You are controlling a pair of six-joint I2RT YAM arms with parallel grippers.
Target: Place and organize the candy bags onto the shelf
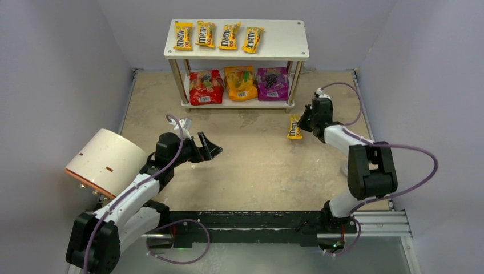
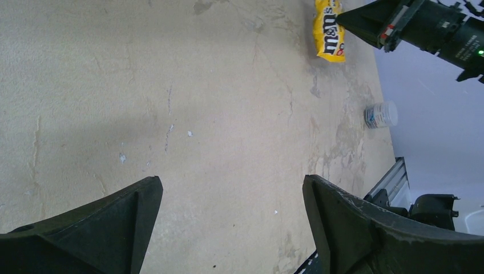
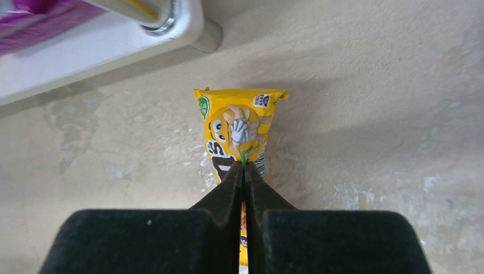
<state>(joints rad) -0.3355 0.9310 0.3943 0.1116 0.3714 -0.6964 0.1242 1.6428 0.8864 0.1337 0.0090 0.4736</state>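
Observation:
The shelf (image 1: 285, 43) stands at the back with several yellow M&M's packets (image 1: 218, 35) in a row on its top board. The red pouch (image 1: 205, 87), orange pouch (image 1: 241, 83) and purple pouch (image 1: 272, 83) lie on its lower board. My right gripper (image 1: 301, 124) is shut on one more yellow M&M's packet (image 1: 294, 127), pinched between the fingertips (image 3: 244, 166) just right of the shelf's front right post; the packet (image 3: 241, 128) shows in the right wrist view and the left wrist view (image 2: 329, 29). My left gripper (image 1: 212, 148) is open and empty (image 2: 231, 188) over the bare tabletop.
A white-and-orange cylinder (image 1: 105, 161) lies at the left by the left arm. A small clear plastic cup (image 2: 381, 114) sits by the right table edge. Grey walls close the table on three sides. A metal rail (image 1: 257, 222) runs along the near edge.

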